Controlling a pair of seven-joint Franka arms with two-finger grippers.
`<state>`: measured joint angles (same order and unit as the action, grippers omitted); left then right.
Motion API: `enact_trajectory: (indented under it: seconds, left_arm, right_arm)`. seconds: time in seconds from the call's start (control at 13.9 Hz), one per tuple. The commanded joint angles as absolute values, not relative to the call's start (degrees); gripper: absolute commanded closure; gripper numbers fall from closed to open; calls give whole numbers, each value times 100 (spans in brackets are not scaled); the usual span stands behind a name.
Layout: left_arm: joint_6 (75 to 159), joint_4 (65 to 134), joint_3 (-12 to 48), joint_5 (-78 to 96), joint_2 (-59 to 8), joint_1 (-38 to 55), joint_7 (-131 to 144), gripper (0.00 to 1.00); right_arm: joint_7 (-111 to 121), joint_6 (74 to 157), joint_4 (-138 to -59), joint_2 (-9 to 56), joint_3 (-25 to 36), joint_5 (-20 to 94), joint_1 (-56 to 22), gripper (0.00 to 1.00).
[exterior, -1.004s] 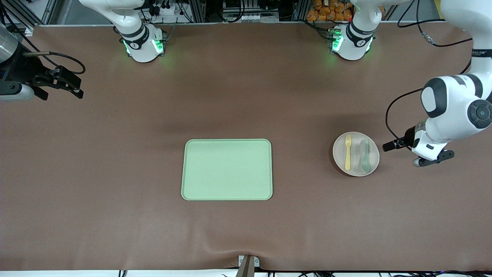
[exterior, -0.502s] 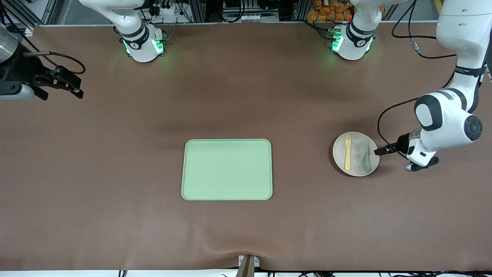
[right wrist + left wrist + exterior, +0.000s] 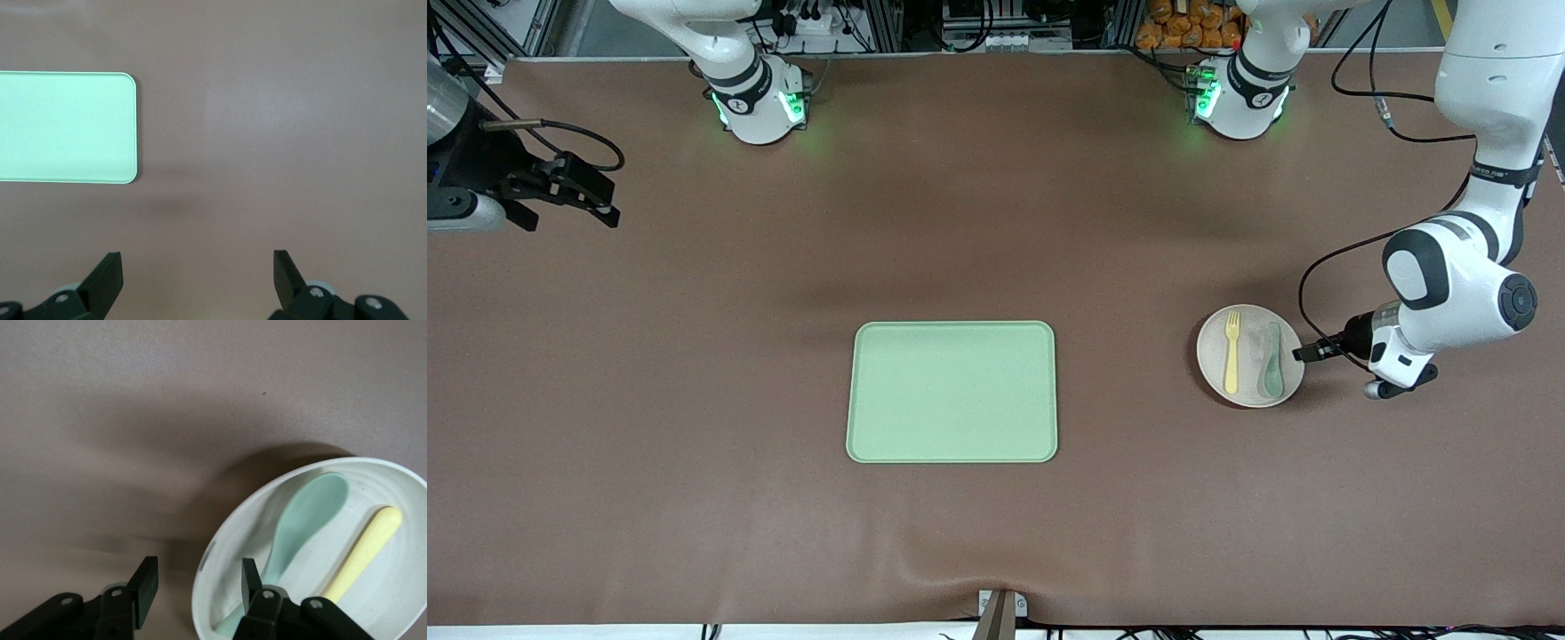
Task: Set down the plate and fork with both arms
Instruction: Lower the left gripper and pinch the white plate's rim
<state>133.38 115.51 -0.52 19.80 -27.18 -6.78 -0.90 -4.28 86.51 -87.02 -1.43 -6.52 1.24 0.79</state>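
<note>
The table (image 3: 694, 400) carries a tray (image 3: 951, 391) at its middle, well apart from both grippers. The plate (image 3: 1218, 378) lies toward the left arm's end. The left gripper (image 3: 1307, 352) is low at its rim, fingers (image 3: 248, 577) apart and straddling the edge, one inside the plate and one outside, not clamped. On the plate the spoon (image 3: 303, 517) lies just beside the inner finger, the fork (image 3: 365, 550) next to it. The right gripper (image 3: 574, 196) waits wide open over bare table at the right arm's end.
</note>
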Motion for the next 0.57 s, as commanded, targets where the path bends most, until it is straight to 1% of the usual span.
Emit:
enact_trajectory:
  seconds: [0.0,0.22,0.29,0.43,0.5]
  left_arm:
    - [13403,11478,-26,2293,-2812,-686,-185,50]
    - [13403,11435,-26,2338,-2900,-686,-193,57]
    - [13403,11435,-26,2347,-2926,-694,-193,58]
    - [13403,11400,-26,2347,-2936,-686,-193,65]
    - [13403,11399,-26,2347,-2944,-686,-185,71]
  right_arm:
    - [-343,8657,-8842,-281,-677,202,167,0]
    - [-343,8657,-8842,-281,-677,202,167,0]
    - [-343,8657,-8842,-281,-677,202,167,0]
    - [-343,8657,-8842,-281,-677,202,167,0]
    - [-343,8657,-8842,-281,-677,202,167,0]
